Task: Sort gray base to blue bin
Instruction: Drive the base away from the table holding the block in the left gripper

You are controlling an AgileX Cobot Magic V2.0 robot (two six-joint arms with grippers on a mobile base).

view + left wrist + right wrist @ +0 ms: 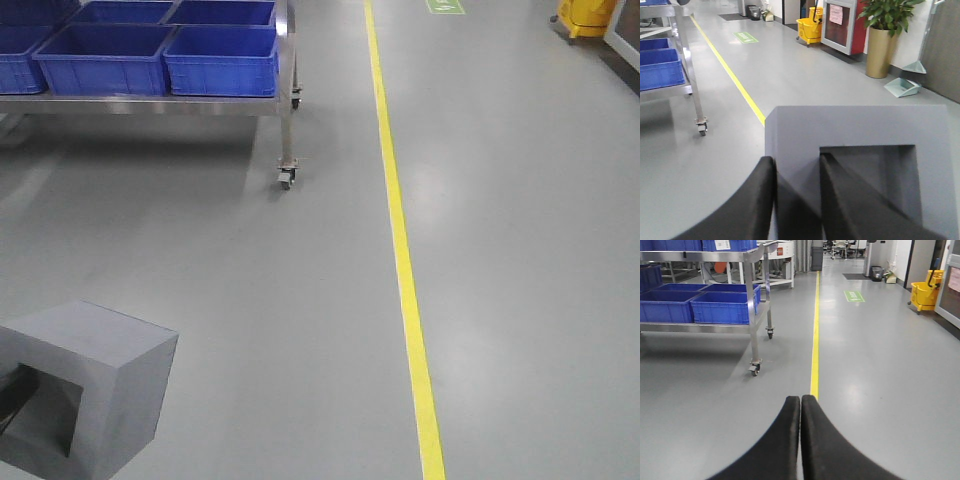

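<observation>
The gray base [860, 127] fills the lower right of the left wrist view, its square recess toward the camera. My left gripper [796, 162] is shut on the gray base: one finger lies on the block's outer left side, the other inside the recess, with one wall pinched between them. The block also shows at the bottom left of the front view [95, 385], held above the floor. Blue bins [222, 60] stand on a steel cart shelf at the upper left; they also show in the right wrist view [722, 307]. My right gripper [800, 401] is shut and empty, above the floor.
The steel cart [287, 120] rolls on caster wheels [287, 178]. A yellow floor line [400, 250] runs away from me. A yellow mop bucket [809, 30], a potted plant [884, 37] and dustpans [902, 86] stand along the right wall.
</observation>
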